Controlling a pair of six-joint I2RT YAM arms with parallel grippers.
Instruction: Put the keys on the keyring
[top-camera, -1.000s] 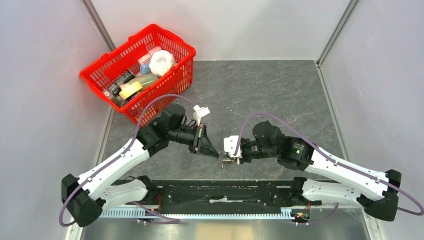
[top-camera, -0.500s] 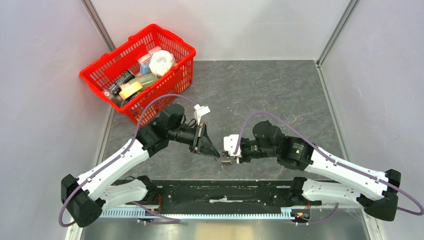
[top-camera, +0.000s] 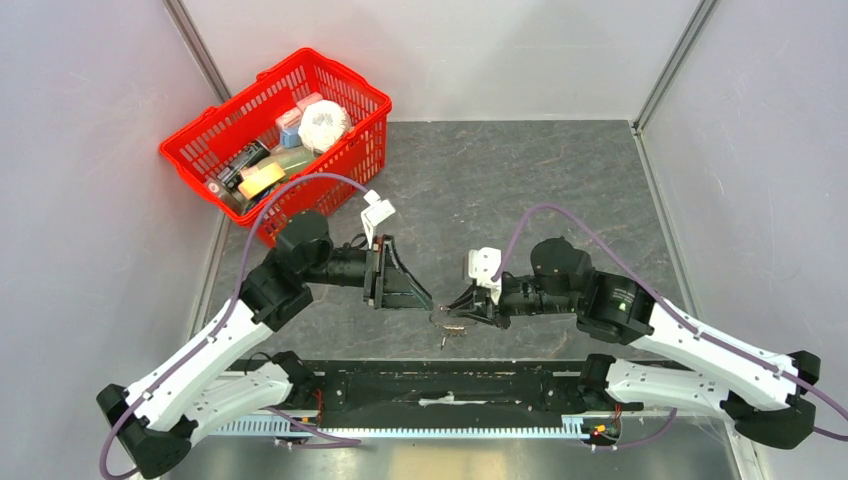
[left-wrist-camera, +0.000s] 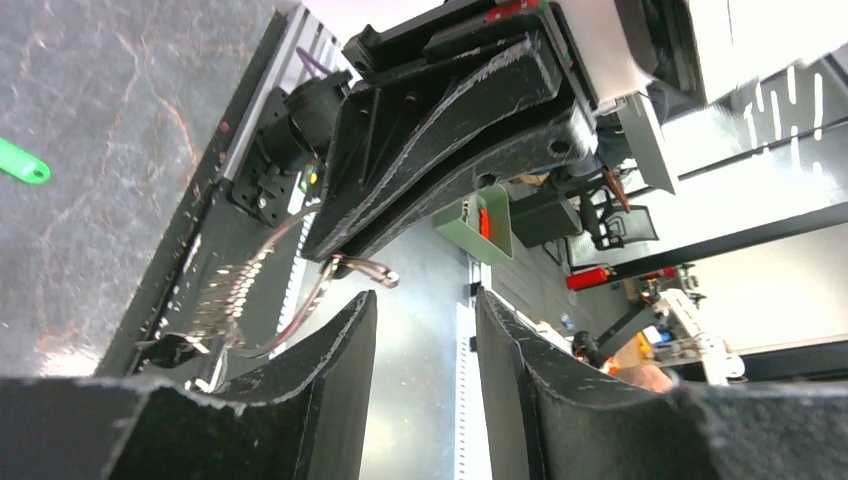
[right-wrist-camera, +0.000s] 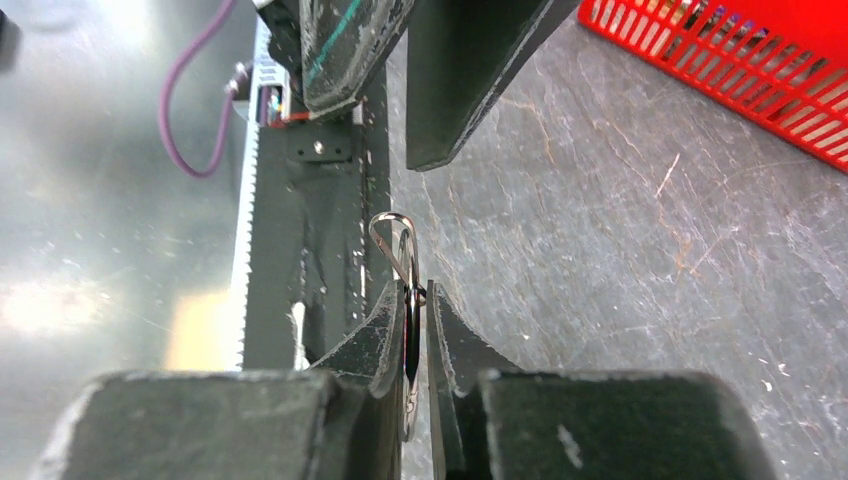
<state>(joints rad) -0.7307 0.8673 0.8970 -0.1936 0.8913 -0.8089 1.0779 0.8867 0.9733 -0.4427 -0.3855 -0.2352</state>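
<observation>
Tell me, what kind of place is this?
Likely a robotics lab test cell: a left arm and right arm bolted at the edge of a dark table, grey panel walls around it, and a red basket of assorted items.

so the counter (top-camera: 520, 190) is a dark grey stone-look slab with pale veins. A red basket (top-camera: 340, 160) stuffed with odds and ends sits on its far left corner. The left wrist view catches the end of a green plastic handle lying flat on it, not far from the black rail (top-camera: 450, 385) along the near edge
</observation>
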